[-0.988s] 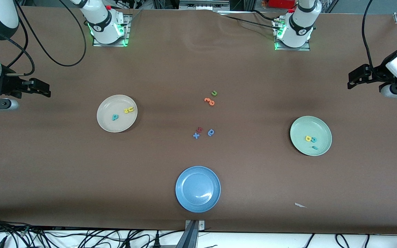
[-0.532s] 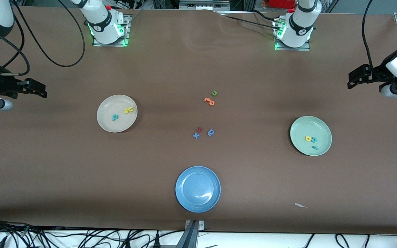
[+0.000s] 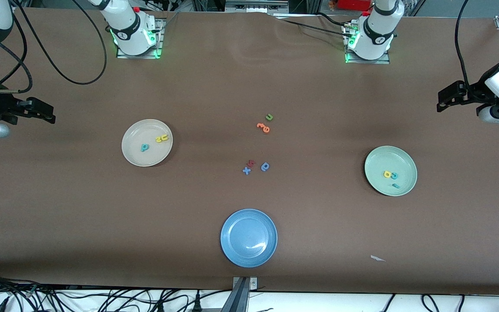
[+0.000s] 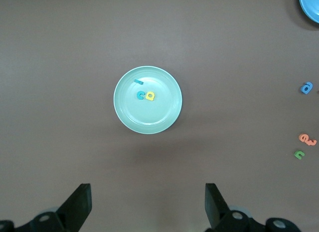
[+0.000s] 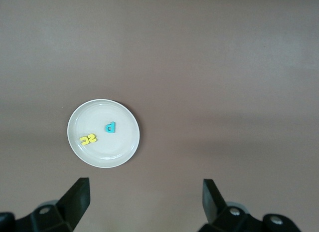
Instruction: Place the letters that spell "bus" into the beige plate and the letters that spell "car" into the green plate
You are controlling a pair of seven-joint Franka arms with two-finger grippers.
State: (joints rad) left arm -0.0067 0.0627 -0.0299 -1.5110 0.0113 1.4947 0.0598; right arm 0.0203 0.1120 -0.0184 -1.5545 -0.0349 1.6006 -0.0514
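The beige plate (image 3: 139,132) holds the teal b (image 3: 144,147) and the yellow u and s (image 3: 162,138), which touch each other. On the green plate (image 3: 383,158) lie the yellow a (image 3: 387,174), the teal c (image 3: 394,175) and the teal r (image 3: 396,186). My right gripper (image 3: 49,113) hangs open and empty over the table's edge at the right arm's end, looking at the beige plate (image 5: 107,152). My left gripper (image 3: 441,100) waits open and empty at the left arm's end, viewing the green plate (image 4: 149,117).
A blue plate (image 3: 248,255) sits near the front edge, with nothing on it. Loose letters lie mid-table: a green u (image 3: 269,117), an orange pair (image 3: 264,127), a blue x (image 3: 246,170), a red one (image 3: 251,163), a blue a-like one (image 3: 265,166). A white scrap (image 3: 377,258) lies near the front.
My right gripper has drawn back from the beige plate toward the right arm's end of the table. The left arm, plates and letters are unchanged.
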